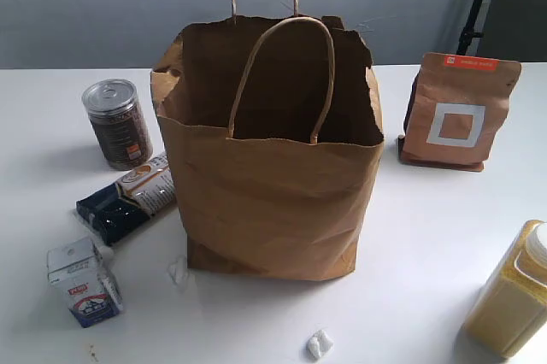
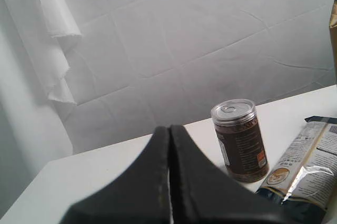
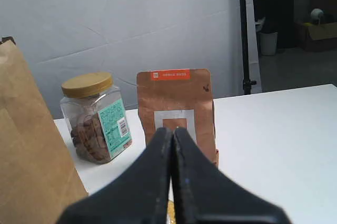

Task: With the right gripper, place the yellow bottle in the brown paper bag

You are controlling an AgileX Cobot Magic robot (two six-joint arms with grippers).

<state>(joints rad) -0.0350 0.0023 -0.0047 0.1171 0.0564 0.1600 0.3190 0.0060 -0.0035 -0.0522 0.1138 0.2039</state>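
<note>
The yellow bottle [image 1: 515,296] with a pale cap stands upright at the table's front right corner, partly cut off by the frame edge. The large brown paper bag [image 1: 273,176] stands open in the middle, its two loop handles up. Neither arm shows in the exterior view. In the right wrist view my right gripper [image 3: 172,132] is shut with nothing between its fingers; a sliver of yellow [image 3: 170,214] shows just below the jaws, and the bag's side [image 3: 31,161] is beside it. My left gripper [image 2: 169,129] is shut and empty.
A brown pouch with a white square [image 1: 457,112] stands right of the bag. A metal-lidded can [image 1: 117,123], a snack packet [image 1: 132,197] and a small carton [image 1: 84,283] lie left. A clear jar with a tan lid [image 3: 97,119] stands behind the bag. Paper scraps [image 1: 318,343] lie in front.
</note>
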